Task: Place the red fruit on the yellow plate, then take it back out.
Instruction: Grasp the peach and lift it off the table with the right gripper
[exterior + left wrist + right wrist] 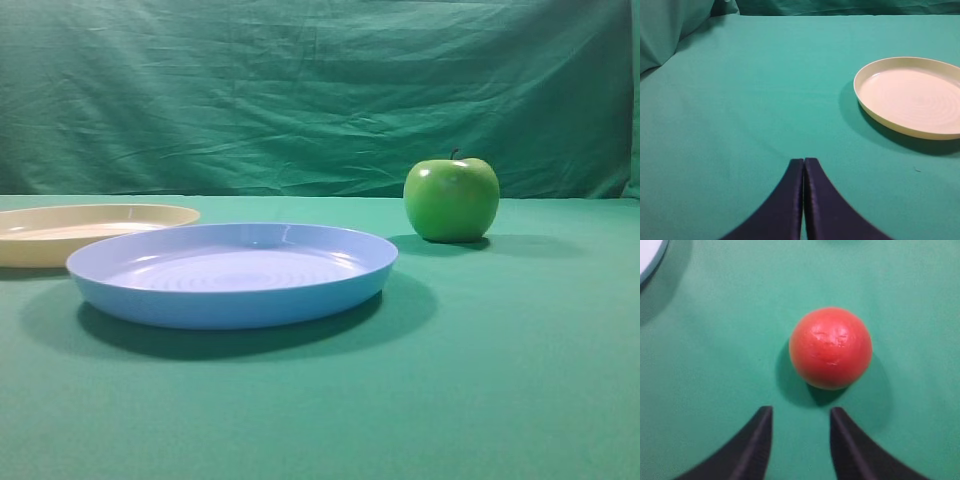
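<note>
Exterior high view: showed neither arm and no red fruit.
Landmark: yellow plate, lying flat on the green-covered bench at the far left of that view, cut off by the picture's edge, nothing in it.
Blue plate: lay just right of the yellow plate and nearer the camera, its rim overlapping the yellow plate's in the view; touching or not, cannot tell.
Green apple: stood upright, stem up, well to the right of the yellow plate and beyond the blue plate.
Red fruit: seen only in the right wrist view, resting on the cloth, not on the yellow plate; place relative to the yellow plate cannot be told.
Right gripper: jaws parted with a clear gap, holding nothing, tips just short of the red fruit and apart from it.
Left gripper: jaws pressed together, nothing between them, above bare cloth, well apart from the yellow plate, which lay ahead and to the right in the left wrist view.
</note>
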Tool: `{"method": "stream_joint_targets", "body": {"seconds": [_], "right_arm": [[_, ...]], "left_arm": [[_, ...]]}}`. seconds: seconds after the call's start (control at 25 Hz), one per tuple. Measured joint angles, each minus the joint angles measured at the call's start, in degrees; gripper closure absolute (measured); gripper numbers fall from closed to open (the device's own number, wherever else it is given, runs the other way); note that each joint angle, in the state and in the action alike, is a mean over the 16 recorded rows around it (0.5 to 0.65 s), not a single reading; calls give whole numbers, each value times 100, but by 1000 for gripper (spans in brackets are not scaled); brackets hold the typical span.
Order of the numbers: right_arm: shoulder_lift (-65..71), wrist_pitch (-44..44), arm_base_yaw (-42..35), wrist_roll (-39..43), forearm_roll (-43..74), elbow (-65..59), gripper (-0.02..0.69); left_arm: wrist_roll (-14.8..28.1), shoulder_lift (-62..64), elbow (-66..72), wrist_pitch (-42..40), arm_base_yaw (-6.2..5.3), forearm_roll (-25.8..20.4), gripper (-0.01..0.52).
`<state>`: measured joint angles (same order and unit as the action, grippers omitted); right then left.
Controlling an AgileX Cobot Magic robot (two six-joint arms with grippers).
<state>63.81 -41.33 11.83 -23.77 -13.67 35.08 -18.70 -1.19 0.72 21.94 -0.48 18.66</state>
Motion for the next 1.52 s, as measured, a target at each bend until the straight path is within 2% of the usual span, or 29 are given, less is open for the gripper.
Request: {"method": "stream_joint_targets", "body": {"seconds": [0.24,0.36,0.44,0.64,0.88,1.2,1.32,1.52], "right_arm": [[815,469,1,-252,-151,148,63],[1206,739,1,-270,-196,186,11],[1460,917,1,-273,-216,195,9],[1983,1323,1,-278,-234,202,68],[2343,1542,8,-281,-237,285,235],[2434,1072,330,-287,-237,1144,434],[2460,849,611,-290,-238,1720,464],[2665,512,1209,-294,-246,2922,473]], "left_arm": [[0,0,0,0,0,0,514],[0,0,0,0,0,0,514],[0,0,0,0,0,0,514],[0,0,0,0,0,0,514],[0,0,0,0,0,0,514],[0,0,0,0,0,0,514],[0,0,0,0,0,0,514],[0,0,0,0,0,0,514]]}}
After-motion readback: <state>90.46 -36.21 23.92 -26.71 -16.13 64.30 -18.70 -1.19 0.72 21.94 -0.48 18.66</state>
